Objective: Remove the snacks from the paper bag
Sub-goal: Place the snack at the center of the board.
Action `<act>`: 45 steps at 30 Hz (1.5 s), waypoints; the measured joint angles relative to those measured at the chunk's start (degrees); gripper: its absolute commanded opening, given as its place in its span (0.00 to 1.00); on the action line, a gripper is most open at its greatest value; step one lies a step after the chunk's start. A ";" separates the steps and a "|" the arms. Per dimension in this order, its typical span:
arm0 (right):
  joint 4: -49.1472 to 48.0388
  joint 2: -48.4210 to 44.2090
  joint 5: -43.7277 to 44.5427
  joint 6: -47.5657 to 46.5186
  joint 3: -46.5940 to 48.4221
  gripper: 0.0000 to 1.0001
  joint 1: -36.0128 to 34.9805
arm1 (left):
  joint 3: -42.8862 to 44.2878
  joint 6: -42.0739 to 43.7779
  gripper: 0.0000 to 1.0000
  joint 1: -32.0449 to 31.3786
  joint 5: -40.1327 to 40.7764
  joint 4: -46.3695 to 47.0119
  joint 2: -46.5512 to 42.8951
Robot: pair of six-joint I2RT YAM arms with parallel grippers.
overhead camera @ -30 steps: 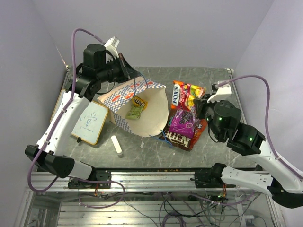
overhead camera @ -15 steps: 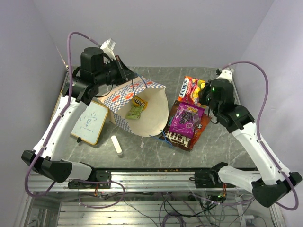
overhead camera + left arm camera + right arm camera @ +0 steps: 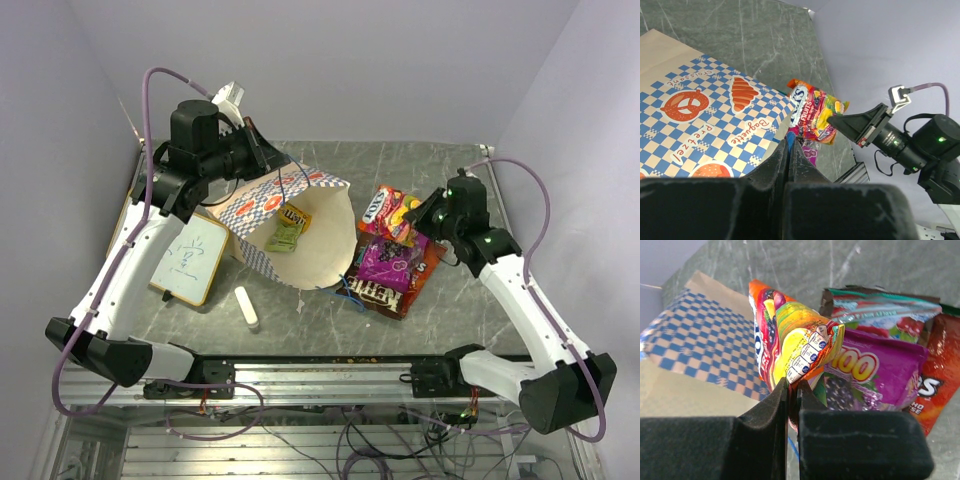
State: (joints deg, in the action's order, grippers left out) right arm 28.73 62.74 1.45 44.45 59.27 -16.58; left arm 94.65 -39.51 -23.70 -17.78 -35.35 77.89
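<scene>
The paper bag (image 3: 300, 245) lies on its side, mouth facing front. My left gripper (image 3: 262, 156) is shut on its blue cord handle (image 3: 788, 135) and holds the upper edge up. A green packet (image 3: 285, 236) and a yellow one (image 3: 294, 213) lie inside. My right gripper (image 3: 418, 214) is shut on the corner of an orange-yellow fruit snack packet (image 3: 388, 208), which it holds above the pile beside the bag; the packet also shows in the right wrist view (image 3: 790, 340). Under it lie a purple packet (image 3: 875, 375) and a brown and red-orange chocolate bag (image 3: 375, 292).
A wood-framed whiteboard (image 3: 190, 258) lies left of the bag, and a small white cylinder (image 3: 246, 307) lies in front of it. A second blue cord handle (image 3: 350, 295) trails on the grey table (image 3: 470, 300). Walls close in left, right and behind.
My right gripper has lowered the fruit packet towards the pile, swung it back, then brought it a little forward and left. My left gripper shifted slightly left, still holding the handle.
</scene>
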 measured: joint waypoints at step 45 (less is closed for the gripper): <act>0.46 -4.28 1.77 0.44 -13.77 0.31 6.49 | 3.04 1.44 0.07 0.00 -5.01 -0.50 2.97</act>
State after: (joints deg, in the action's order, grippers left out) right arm 29.19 58.46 3.22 44.88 45.50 -10.09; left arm 97.69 -38.06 -23.70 -22.79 -35.86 80.86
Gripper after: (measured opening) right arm 0.197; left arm 0.072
